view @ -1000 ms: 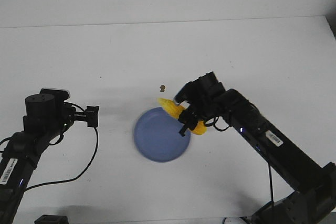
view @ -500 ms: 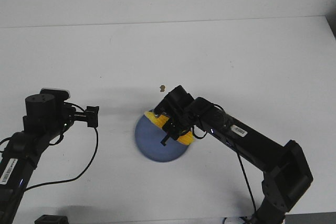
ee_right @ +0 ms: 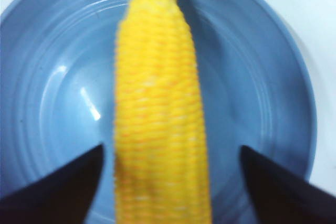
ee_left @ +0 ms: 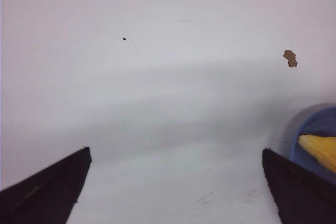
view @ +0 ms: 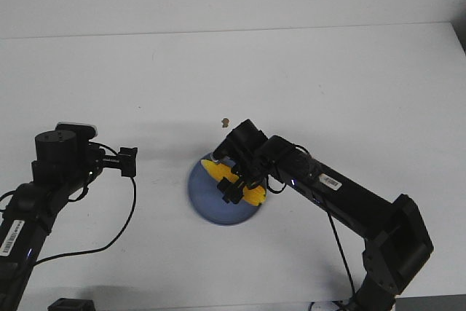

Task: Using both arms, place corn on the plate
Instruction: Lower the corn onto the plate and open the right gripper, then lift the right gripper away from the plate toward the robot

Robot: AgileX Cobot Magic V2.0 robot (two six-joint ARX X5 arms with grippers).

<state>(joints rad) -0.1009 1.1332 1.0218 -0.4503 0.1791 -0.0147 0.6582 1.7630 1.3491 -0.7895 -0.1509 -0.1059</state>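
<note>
The yellow corn (view: 252, 196) lies across the blue plate (view: 207, 207) at the table's middle, its pointed end toward the plate's far left rim. My right gripper (view: 234, 186) sits low over the cob. In the right wrist view the corn (ee_right: 157, 103) runs between the fingers of the right gripper (ee_right: 172, 147), which stands open with gaps on both sides, over the plate (ee_right: 52, 77). My left gripper (view: 129, 161) hovers open at the left over bare table. In the left wrist view that gripper (ee_left: 175, 149) holds nothing, with the plate (ee_left: 310, 124) and corn tip (ee_left: 320, 149) off to one side.
A tiny brown speck (view: 226, 121) lies on the white table just beyond the plate, also seen in the left wrist view as a brown crumb (ee_left: 290, 58). The right arm (view: 342, 191) stretches from the front right corner to the plate.
The right arm carried the corn left from the plate's right rim to over the plate and lowered it. Its fingers have opened off the cob. The left arm has not moved.
</note>
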